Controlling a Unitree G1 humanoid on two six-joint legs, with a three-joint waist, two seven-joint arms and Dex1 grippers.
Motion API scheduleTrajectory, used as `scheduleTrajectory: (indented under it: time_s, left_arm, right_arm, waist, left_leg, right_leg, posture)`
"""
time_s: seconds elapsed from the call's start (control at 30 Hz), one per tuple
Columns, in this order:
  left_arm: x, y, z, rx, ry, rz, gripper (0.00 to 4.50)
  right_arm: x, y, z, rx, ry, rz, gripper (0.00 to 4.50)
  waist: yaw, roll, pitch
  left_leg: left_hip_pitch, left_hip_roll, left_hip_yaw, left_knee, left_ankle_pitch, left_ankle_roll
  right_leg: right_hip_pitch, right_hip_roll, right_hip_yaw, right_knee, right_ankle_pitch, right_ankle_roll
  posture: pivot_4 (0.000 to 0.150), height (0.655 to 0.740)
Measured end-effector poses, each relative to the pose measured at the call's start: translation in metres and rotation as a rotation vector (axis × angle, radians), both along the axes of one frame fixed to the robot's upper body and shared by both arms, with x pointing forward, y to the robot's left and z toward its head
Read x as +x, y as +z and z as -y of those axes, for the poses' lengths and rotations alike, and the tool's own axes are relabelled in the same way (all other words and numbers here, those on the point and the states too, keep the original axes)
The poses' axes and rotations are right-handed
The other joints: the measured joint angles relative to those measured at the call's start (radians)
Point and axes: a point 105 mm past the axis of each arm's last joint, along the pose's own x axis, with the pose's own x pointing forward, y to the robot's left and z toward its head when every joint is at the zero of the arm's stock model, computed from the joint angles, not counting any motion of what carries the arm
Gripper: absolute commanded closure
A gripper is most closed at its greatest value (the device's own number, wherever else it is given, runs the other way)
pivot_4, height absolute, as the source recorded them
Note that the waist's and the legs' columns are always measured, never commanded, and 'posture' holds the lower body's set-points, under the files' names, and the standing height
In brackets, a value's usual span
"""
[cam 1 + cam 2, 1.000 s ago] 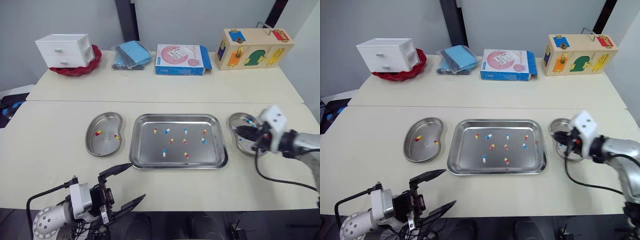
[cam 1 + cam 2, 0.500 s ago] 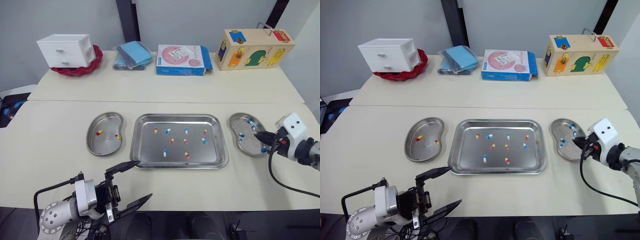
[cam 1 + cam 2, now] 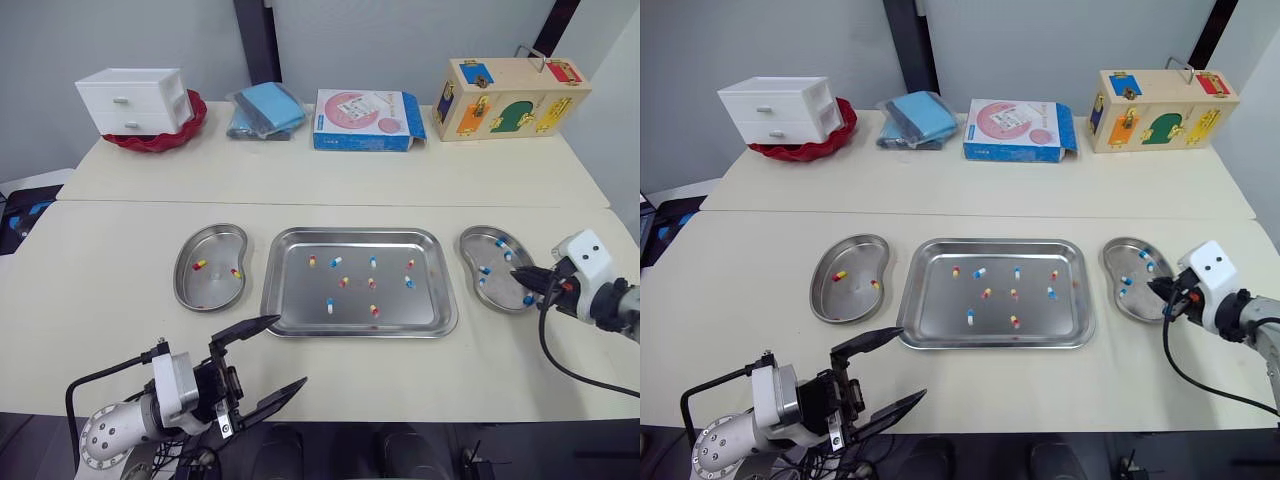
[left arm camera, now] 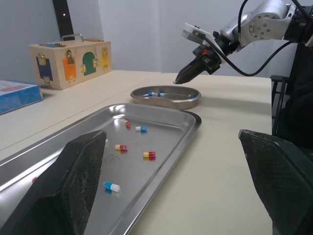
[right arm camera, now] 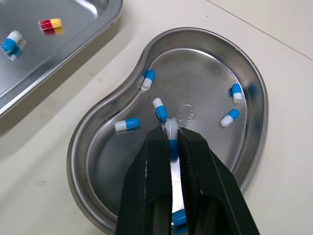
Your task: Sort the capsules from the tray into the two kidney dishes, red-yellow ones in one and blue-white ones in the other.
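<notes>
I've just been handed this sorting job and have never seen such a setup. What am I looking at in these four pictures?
This is a humanoid robot with two arms. The two wide pictures come from cameras in its head, looking down over a table. The other two come from a camera on each wrist, looking along that arm's two black fingers.

On the table, the tray in the middle holds loose capsules of both kinds. The left dish holds two red-yellow ones, and the right dish holds blue-white ones.

The right end effector is shut on a blue-white capsule and holds it over the right dish. The left end effector is open, holds nothing and hovers near the table's front edge.
</notes>
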Motion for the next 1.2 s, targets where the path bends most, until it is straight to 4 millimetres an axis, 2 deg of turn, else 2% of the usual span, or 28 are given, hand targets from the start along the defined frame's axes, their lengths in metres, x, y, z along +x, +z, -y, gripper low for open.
scheduleTrajectory:
  time_s: [0.03, 0.27, 0.47, 0.77, 0.87, 1.07, 1.2]
  left_arm:
    - [0.0, 0.0, 0.0, 0.0, 0.001, 0.0, 0.0]
    - [0.0, 0.0, 0.0, 0.002, 0.005, 0.002, 0.0]
    - [0.001, 0.0, -0.001, 0.003, 0.005, 0.004, 0.0]
    - [0.003, 0.0, -0.002, 0.003, 0.024, 0.003, 0.0]
    - [0.009, -0.002, -0.008, 0.017, 0.082, -0.037, 0.0]
    - [0.033, 0.009, -0.051, 0.142, 0.279, -0.17, 0.0]
    - [0.04, 0.018, -0.102, 0.277, 0.415, -0.318, 0.0]
  right_arm:
    - [0.0, 0.0, -0.001, -0.001, 0.004, 0.0, 3.71]
    - [0.001, -0.001, -0.003, -0.003, 0.014, 0.001, 1.96]
    - [0.001, 0.0, -0.001, -0.012, 0.015, 0.0, 0.17]
    - [0.0, 0.003, -0.004, 0.001, 0.042, 0.008, 0.07]
    - [-0.01, 0.008, -0.008, 0.056, 0.094, 0.01, 0.07]
    - [-0.053, 0.025, -0.02, 0.154, 0.307, -0.025, 0.07]
    - [-0.077, 0.011, -0.018, 0.139, 0.385, -0.131, 0.07]
  waist:
    - [0.0, 0.0, 0.0]
    - [0.0, 0.0, 0.0]
    - [0.0, 0.0, 0.0]
    - [0.0, 0.0, 0.0]
    - [0.003, 0.0, 0.0]
    - [0.017, 0.0, 0.0]
    - [0.017, -0.001, 0.001]
  left_leg:
    - [0.0, 0.0, 0.0, 0.0, 0.0, 0.0]
    - [0.0, 0.0, 0.0, 0.0, 0.0, 0.0]
    - [0.0, 0.0, 0.0, 0.0, 0.0, 0.0]
    - [0.0, 0.0, 0.0, 0.0, 0.0, 0.0]
    - [0.0, 0.0, -0.001, 0.0, 0.0, 0.0]
    - [0.002, 0.0, -0.002, 0.001, 0.0, 0.0]
    - [0.003, 0.0, -0.003, 0.001, 0.0, 0.0]
  right_leg:
    - [0.0, 0.0, 0.0, 0.0, 0.0, 0.0]
    - [0.0, 0.0, 0.0, 0.0, 0.0, 0.0]
    - [0.0, 0.0, 0.0, 0.0, 0.0, 0.0]
    - [0.0, 0.0, 0.0, 0.0, 0.0, 0.0]
    - [0.0, 0.0, -0.001, 0.0, 0.0, 0.0]
    - [0.004, 0.0, -0.002, 0.0, 0.0, 0.0]
    - [0.005, 0.0, -0.003, 0.0, 0.0, 0.0]
  posture:
    - [0.15, 0.74]
    - [0.15, 0.74]
    - [0.15, 0.74]
    - [0.15, 0.74]
    - [0.15, 0.74]
    - [0.15, 0.74]
    - [0.15, 0.74]
